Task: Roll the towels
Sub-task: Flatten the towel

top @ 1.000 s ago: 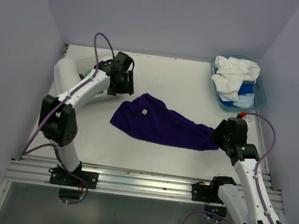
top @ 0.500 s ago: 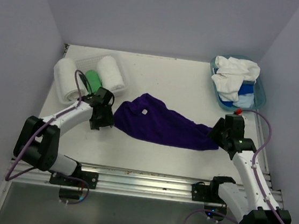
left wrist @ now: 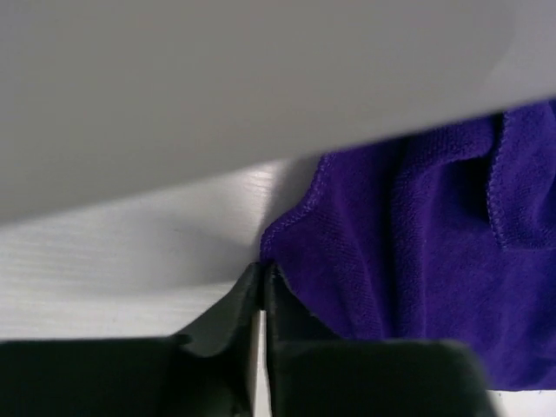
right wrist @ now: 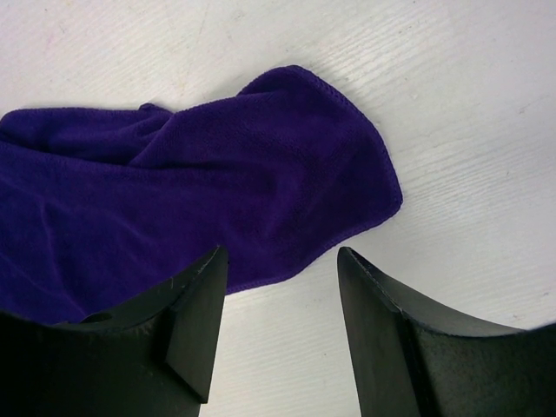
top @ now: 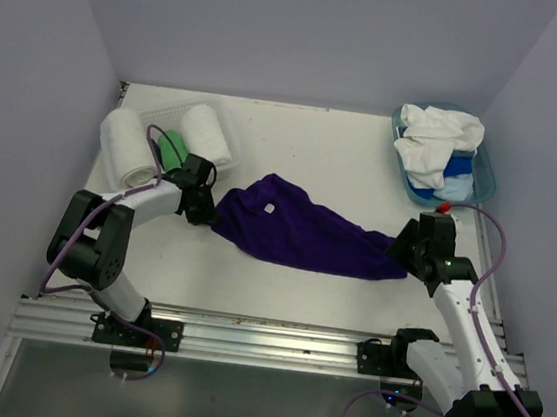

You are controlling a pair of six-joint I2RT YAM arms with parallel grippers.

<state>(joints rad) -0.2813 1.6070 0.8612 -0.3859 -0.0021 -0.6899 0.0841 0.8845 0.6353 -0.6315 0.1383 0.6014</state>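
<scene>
A deep purple towel (top: 301, 233) lies crumpled across the middle of the table. It also fills the right of the left wrist view (left wrist: 417, 234) and the upper left of the right wrist view (right wrist: 174, 182). My left gripper (top: 208, 209) sits low at its left corner, and its jaws (left wrist: 262, 268) are pinched together on the tip of that corner. Just short of the towel's right end, my right gripper (top: 406, 251) stands open (right wrist: 280, 256) with bare table between its fingers. Two rolled white towels (top: 125, 146) (top: 210, 132) and a rolled green one (top: 173, 146) lie at the back left.
The white lattice basket (top: 163, 115) holds the rolls at the back left. A teal tub (top: 484, 172) at the back right holds unrolled white (top: 432, 141) and blue towels (top: 453, 178). Grey walls close in the table on three sides.
My left arm swung from the basket down to the purple towel's left corner, and its jaws closed there. The right gripper stayed almost still at the towel's right end.
</scene>
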